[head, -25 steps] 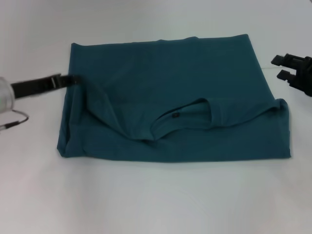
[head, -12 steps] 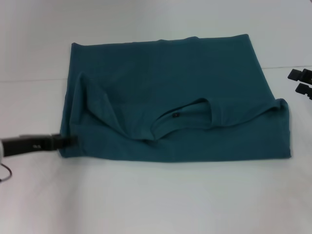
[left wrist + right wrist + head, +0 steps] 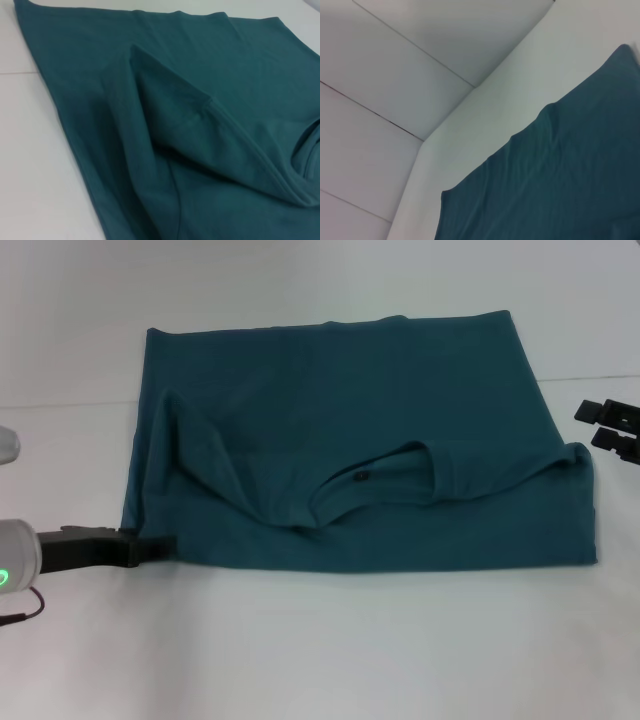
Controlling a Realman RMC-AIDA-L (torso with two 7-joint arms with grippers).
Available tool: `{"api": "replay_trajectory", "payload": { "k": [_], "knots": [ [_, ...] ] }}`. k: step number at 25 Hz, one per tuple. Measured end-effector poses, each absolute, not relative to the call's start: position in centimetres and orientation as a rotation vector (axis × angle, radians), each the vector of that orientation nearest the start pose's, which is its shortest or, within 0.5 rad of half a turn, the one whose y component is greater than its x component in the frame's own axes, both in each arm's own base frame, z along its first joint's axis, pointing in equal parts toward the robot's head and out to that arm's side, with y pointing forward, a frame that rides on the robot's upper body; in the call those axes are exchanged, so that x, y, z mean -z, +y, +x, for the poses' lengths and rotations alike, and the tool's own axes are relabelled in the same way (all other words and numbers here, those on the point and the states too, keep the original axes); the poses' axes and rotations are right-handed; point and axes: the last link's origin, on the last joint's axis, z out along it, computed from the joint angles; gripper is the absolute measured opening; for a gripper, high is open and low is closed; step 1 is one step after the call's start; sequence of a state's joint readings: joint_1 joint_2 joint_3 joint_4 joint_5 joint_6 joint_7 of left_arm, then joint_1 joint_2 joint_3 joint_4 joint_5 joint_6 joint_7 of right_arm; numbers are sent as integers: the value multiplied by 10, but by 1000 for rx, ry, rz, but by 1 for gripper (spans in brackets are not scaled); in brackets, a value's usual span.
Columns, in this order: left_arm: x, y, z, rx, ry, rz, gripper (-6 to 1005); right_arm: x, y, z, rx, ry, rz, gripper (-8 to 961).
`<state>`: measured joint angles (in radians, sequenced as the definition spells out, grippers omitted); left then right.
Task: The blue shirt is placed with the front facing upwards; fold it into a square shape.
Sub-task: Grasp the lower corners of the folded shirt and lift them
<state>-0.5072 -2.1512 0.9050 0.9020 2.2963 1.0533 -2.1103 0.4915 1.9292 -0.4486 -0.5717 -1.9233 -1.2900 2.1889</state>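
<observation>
From the head camera, the shirt (image 3: pixel 350 440) lies partly folded on a white table (image 3: pixel 320 650), collar (image 3: pixel 385 480) showing near the front fold (a small dark label sits inside it); the left gripper (image 3: pixel 150 548) reaches in low at the shirt's near left corner, tips touching the cloth edge, though I cannot tell whether it is clamped; the right gripper (image 3: pixel 610 425) hovers apart past the shirt's right edge, its fingers spread. The left wrist camera shows rumpled shirt (image 3: pixel 190 135) folds on the white table (image 3: pixel 35 165). The right wrist camera shows the shirt (image 3: pixel 560 185), the table (image 3: pixel 510 100) and pale panelled walls (image 3: pixel 395 75).
</observation>
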Motion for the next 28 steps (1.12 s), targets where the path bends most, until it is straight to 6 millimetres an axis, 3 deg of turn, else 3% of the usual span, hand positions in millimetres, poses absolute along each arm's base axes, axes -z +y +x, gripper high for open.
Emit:
{"api": "replay_trajectory", "payload": {
  "k": [11,16,28],
  "knots": [
    [23,387,-283,150,-1159,-2289,623,-92,361,340,-972,1695,-1804,695],
    [18,387,-285,153,-1146,-2256,497,-91,361,340,-972,1701,-1804,693],
    [14,386,-294,150,-1149,-2200,443,-87,365,335,-964,1703,-1821,694]
  ]
}}
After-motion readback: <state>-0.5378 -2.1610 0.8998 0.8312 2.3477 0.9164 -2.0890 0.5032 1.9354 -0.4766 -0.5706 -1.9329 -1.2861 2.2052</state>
